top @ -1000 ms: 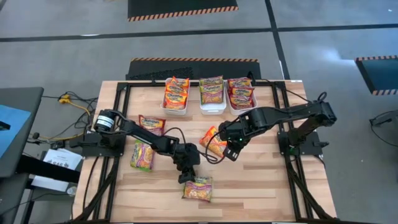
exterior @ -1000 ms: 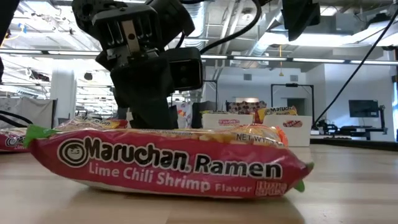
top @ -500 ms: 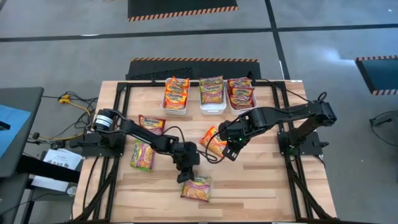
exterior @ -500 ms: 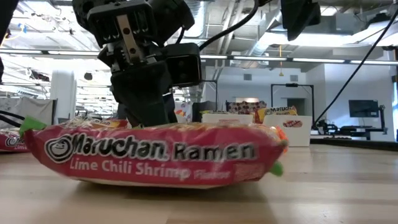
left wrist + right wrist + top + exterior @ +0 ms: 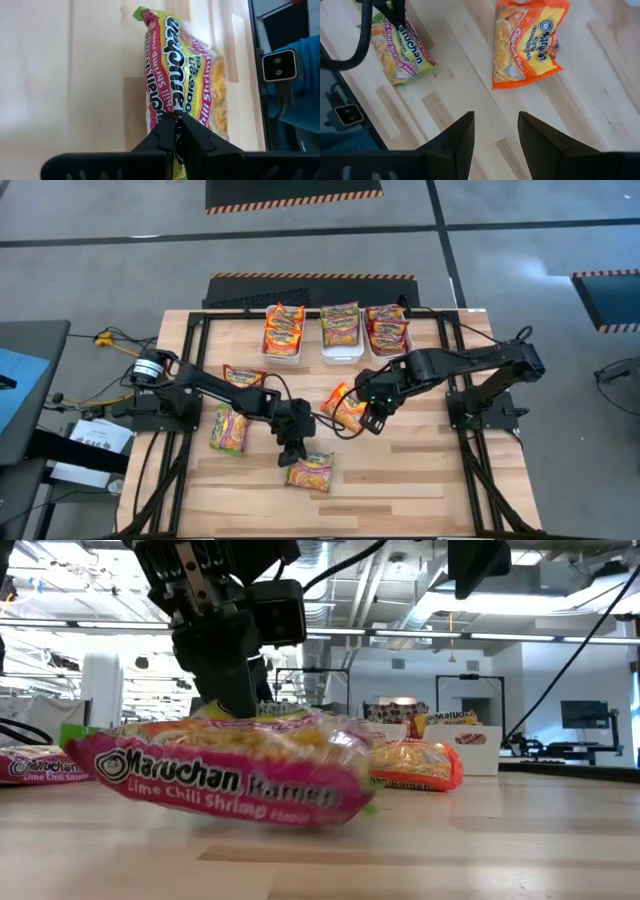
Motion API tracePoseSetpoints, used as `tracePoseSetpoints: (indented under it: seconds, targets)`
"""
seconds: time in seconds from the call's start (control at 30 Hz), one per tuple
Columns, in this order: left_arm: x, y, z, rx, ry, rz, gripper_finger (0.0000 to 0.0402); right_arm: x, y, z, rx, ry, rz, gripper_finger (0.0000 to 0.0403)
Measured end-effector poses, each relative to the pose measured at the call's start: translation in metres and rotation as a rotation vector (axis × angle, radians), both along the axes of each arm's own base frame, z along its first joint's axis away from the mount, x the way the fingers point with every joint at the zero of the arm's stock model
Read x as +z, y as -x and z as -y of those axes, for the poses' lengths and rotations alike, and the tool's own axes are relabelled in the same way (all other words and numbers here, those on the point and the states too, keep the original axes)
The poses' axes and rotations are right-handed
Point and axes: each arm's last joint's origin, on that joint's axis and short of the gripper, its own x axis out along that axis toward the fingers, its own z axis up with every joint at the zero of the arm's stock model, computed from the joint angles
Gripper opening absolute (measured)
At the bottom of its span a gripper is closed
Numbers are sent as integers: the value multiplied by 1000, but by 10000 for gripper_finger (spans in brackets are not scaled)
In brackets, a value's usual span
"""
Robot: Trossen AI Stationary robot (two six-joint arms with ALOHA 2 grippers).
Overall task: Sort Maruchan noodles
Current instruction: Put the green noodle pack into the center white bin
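Observation:
A pink and green Maruchan noodles packet (image 5: 311,471) (image 5: 235,775) is near the table's front middle, with my left gripper (image 5: 291,451) (image 5: 175,125) shut on it. An orange packet (image 5: 346,408) (image 5: 527,42) lies flat near the table's middle. My right gripper (image 5: 371,421) (image 5: 495,131) hovers open just right of it, touching nothing. Two more packets (image 5: 243,377) (image 5: 229,429) lie flat at the left. Three white bins (image 5: 283,352) (image 5: 341,356) (image 5: 373,352) at the far edge hold stacked packets. My left gripper pinches the packet's far-left edge (image 5: 167,107) between its two shut fingers (image 5: 228,690). The fingers slant down from the far left. That edge is raised and the packet tilts below the fingers; I cannot tell whether its near edge still touches the table.
Bare wood lies along the table's near edge and at the right front. Black frame rails (image 5: 190,380) run down both sides. Cables and a box (image 5: 95,438) lie on the floor left of the table.
My left gripper has shut on the pink and green packet's far-left edge and has risen. The packet's held edge has come up, so it now tilts, and the whole packet has shifted toward the table's left and far side.

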Motion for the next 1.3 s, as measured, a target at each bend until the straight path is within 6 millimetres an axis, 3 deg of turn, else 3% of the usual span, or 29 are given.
tracePoseSetpoints:
  seconds: [0.23,0.7,0.97,1.3]
  targets:
    - [23,7,-14,33,-47,49,0,20,10,10,-26,0,121,175]
    - [77,28,-67,189,-176,227,0,49,29,47,25,106,295,175]
    - [96,39,-91,263,-329,309,0,41,13,73,131,228,300,176]
    - [98,45,-109,291,-559,306,0,22,-18,102,334,342,314,187]
